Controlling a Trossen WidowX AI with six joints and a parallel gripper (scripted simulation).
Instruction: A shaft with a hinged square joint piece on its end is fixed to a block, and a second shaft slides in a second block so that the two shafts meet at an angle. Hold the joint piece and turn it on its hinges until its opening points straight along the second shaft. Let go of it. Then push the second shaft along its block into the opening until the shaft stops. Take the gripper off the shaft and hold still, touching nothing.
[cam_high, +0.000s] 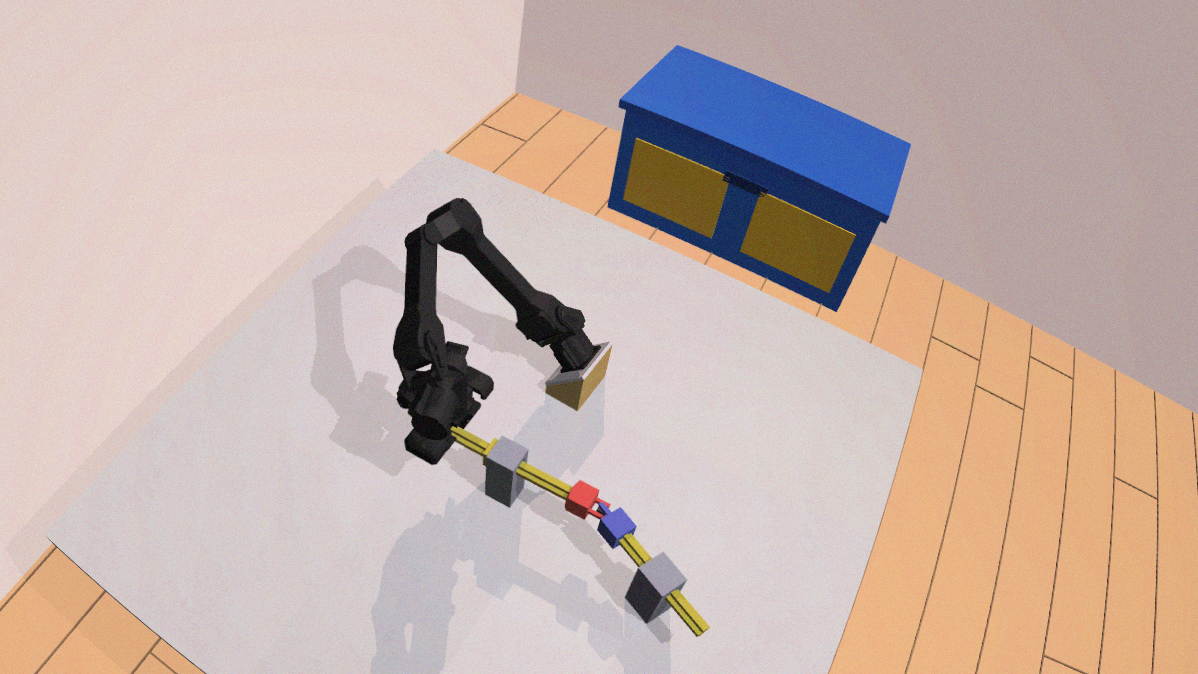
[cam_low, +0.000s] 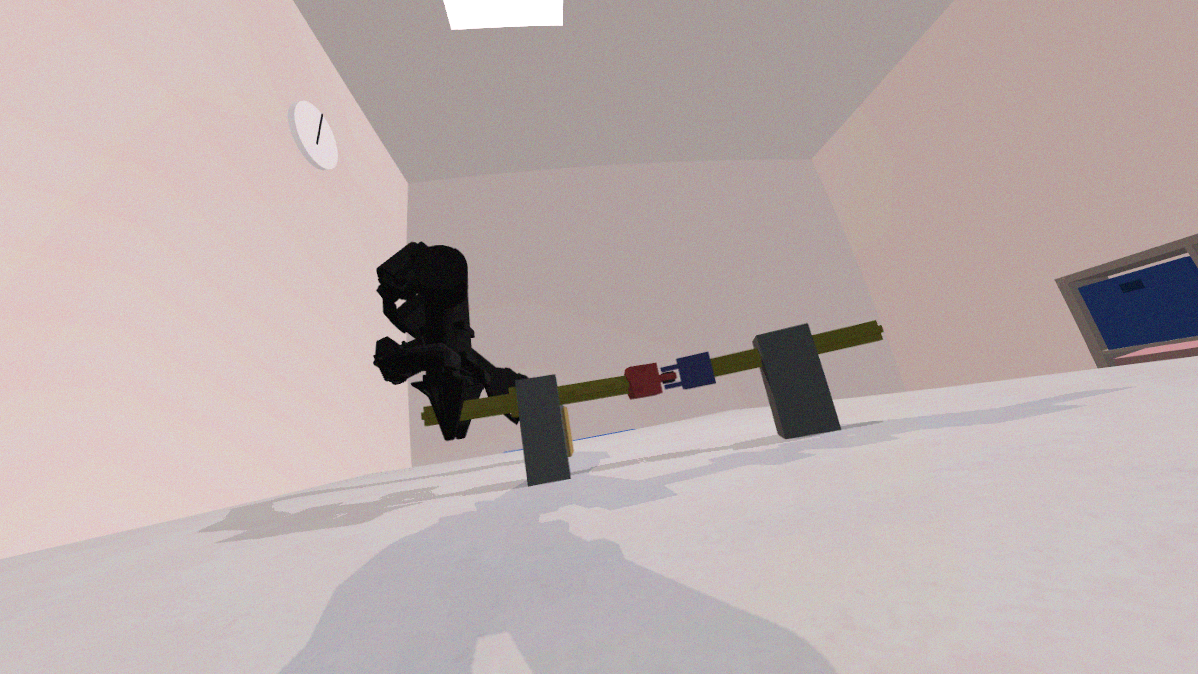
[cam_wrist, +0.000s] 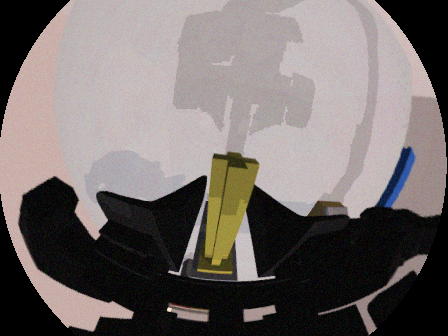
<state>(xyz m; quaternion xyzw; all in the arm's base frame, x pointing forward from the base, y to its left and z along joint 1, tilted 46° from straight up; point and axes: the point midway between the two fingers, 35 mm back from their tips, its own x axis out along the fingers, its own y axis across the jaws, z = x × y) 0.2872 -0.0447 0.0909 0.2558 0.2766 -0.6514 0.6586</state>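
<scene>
My gripper (cam_low: 454, 430) (cam_wrist: 226, 182) is open around the outer end of the second shaft (cam_high: 542, 479) (cam_low: 593, 390) (cam_wrist: 235, 195), with gaps on both sides in the wrist view. This yellow shaft runs through its grey block (cam_high: 505, 481) (cam_low: 544, 435), and its far end meets the red joint piece (cam_high: 580, 499) (cam_low: 643, 380); the tip is hidden inside. The shaft's collar (cam_high: 489, 451) (cam_low: 513, 400) sits against the block. The red piece is in line with this shaft and hinged to a blue yoke (cam_high: 618, 526) (cam_low: 697, 370) on the fixed shaft (cam_high: 688, 614) (cam_low: 847, 337).
The fixed shaft's grey block (cam_high: 655, 586) (cam_low: 800, 389) stands on the pale mat (cam_high: 770, 469). The arm's tan wedge base (cam_high: 580, 389) stands behind the second shaft. A blue cabinet (cam_high: 770, 125) with yellow doors is at the back.
</scene>
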